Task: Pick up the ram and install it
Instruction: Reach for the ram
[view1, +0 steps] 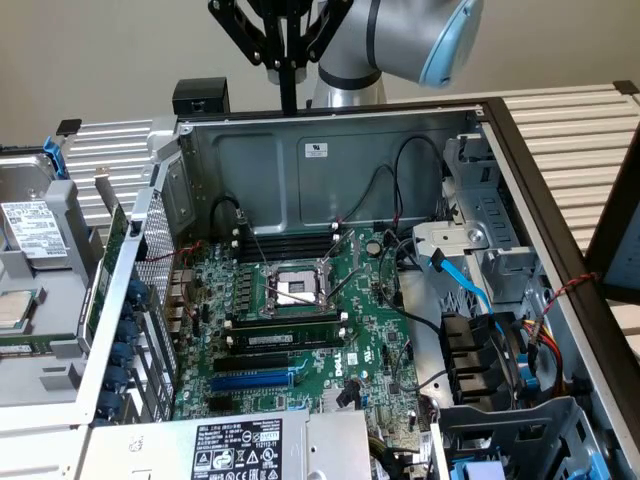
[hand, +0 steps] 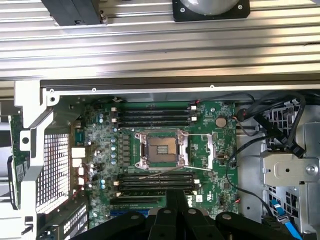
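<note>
Slim green ram (view1: 285, 339) stands edgewise on motherboard (view1: 372, 335).

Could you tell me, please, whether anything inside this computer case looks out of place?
The processor socket stands bare, and its thin metal lever is swung loose, lying slantwise across the memory slots beside it. The ram lies along those slots; whether it is fully seated I cannot tell.

The smooth silver-grey tubular arm (view1: 385, 35) has a rounded pale-blue joint cap (view1: 452, 40) at three o'clock. Its matte black gripper (view1: 289, 100) is built from angular links.
</note>
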